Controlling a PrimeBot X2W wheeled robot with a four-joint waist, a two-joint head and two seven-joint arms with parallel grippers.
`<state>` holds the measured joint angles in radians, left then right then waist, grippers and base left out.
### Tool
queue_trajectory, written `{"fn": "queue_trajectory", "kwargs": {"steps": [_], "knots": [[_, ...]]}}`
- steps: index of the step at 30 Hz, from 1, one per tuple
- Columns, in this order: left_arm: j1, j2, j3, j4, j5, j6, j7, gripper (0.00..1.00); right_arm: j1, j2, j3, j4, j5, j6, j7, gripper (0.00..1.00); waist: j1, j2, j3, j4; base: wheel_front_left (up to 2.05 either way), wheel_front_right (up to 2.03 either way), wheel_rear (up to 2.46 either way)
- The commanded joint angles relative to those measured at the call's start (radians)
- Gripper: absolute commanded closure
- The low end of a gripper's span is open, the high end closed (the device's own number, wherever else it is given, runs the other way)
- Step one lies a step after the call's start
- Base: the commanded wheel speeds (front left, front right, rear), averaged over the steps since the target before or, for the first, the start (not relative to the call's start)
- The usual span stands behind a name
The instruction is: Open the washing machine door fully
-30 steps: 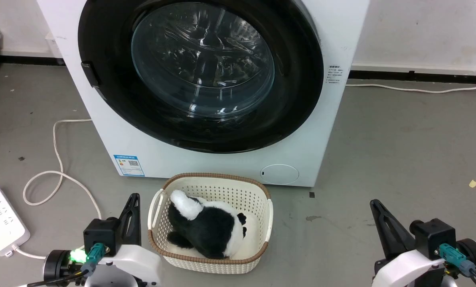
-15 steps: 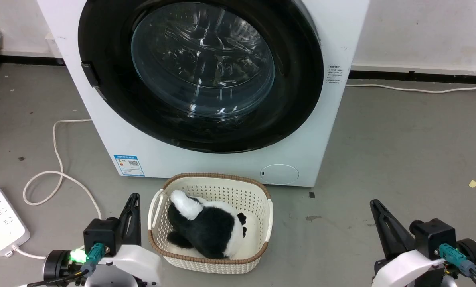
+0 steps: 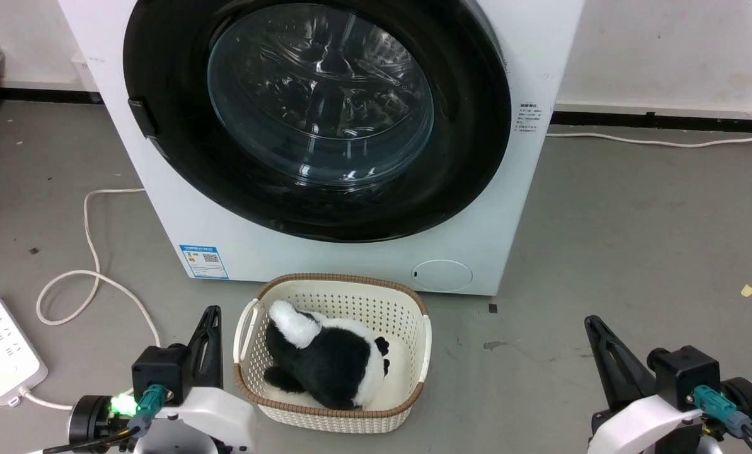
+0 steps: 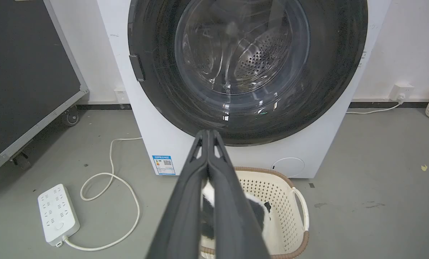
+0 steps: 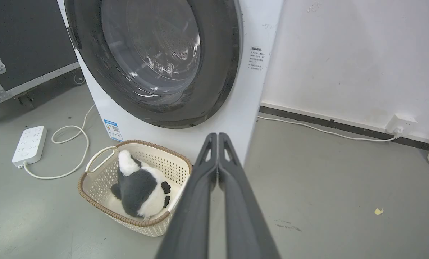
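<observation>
Both arms sit low: left gripper (image 3: 212, 313) beside the basket (image 3: 338, 277), right gripper (image 3: 594, 323) well apart, each with fingers (image 4: 183, 208) pinched together, empty. Ahead, the washing machine door (image 3: 476, 126) seems shut flush against the washing machine (image 3: 350, 261).

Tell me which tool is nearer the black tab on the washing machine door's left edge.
Left. The left tool sits below the tab, slightly to its right; the right tool is far off at lower right.
</observation>
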<state>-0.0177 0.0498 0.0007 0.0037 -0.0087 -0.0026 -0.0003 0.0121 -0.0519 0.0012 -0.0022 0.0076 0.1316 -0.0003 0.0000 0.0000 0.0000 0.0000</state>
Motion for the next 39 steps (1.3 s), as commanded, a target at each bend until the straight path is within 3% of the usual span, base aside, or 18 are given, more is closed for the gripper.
{"fn": "queue_trajectory", "kwargs": {"steps": [1, 39], "knots": [[0.018, 0.0, -0.001, -0.004, 0.009, 0.003, 0.0, 1.0, -0.012, 0.002, -0.001, 0.002, -0.008, -0.001, 0.0, 1.0, 0.0, 0.0, 0.0, 0.0, 0.0, 0.0, 0.0], [0.018, 0.0, -0.001, -0.004, 0.009, 0.003, 0.0, 1.0, -0.012, 0.002, -0.001, 0.002, -0.008, -0.001, 0.0, 1.0, 0.0, 0.0, 0.0, 0.0, 0.0, 0.0, 0.0]]}}
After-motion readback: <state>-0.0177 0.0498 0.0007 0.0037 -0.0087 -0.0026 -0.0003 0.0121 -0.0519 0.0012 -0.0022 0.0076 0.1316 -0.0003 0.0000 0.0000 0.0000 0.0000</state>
